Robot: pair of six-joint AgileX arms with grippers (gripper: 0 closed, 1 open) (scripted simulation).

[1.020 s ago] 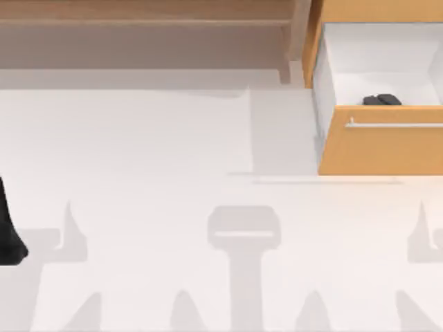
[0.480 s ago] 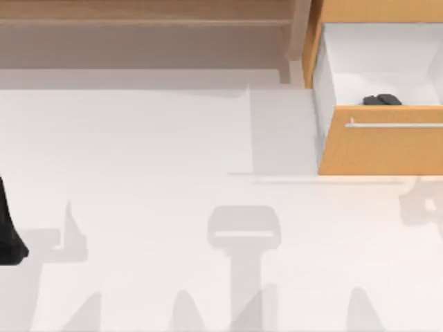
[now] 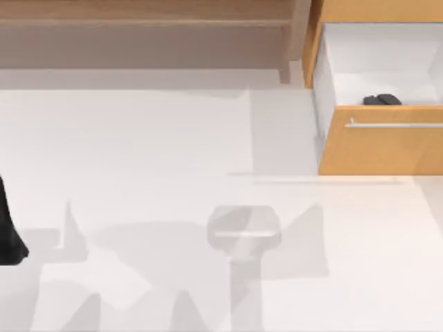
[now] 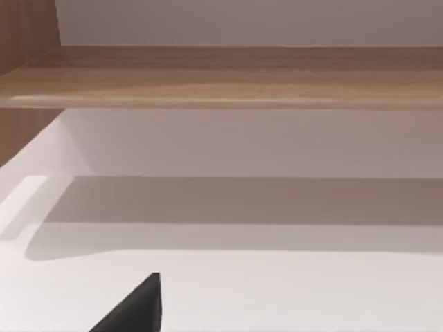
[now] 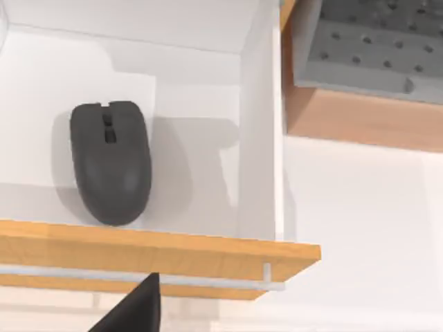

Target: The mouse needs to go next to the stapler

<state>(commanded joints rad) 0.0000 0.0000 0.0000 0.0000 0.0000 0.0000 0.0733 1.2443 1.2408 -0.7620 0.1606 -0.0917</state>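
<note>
The mouse (image 3: 382, 99) is a low dark-grey lump lying in the open white drawer (image 3: 415, 52) at the table's back right, close behind the drawer's front panel. In the right wrist view the mouse (image 5: 111, 161) lies flat, with nothing touching it. A black part of my right gripper (image 5: 135, 311) pokes in on the near side of the drawer front, apart from the mouse. A black part of my left gripper (image 4: 138, 311) hangs over bare table facing a wooden shelf. A glossy black tapering shape (image 3: 8, 232) stands at the table's left edge; I cannot tell whether it is the stapler.
The drawer's orange front panel (image 3: 387, 149) with a silver handle bar (image 3: 394, 125) juts over the table. A low wooden shelf (image 3: 145, 21) runs along the back. A grey perforated plate (image 5: 367, 48) sits beside the drawer. The white tabletop (image 3: 173, 138) spreads across the middle.
The arm shadows on the table have shifted from the right side toward the centre. The mouse, the drawer and the black shape at the left edge have stayed put.
</note>
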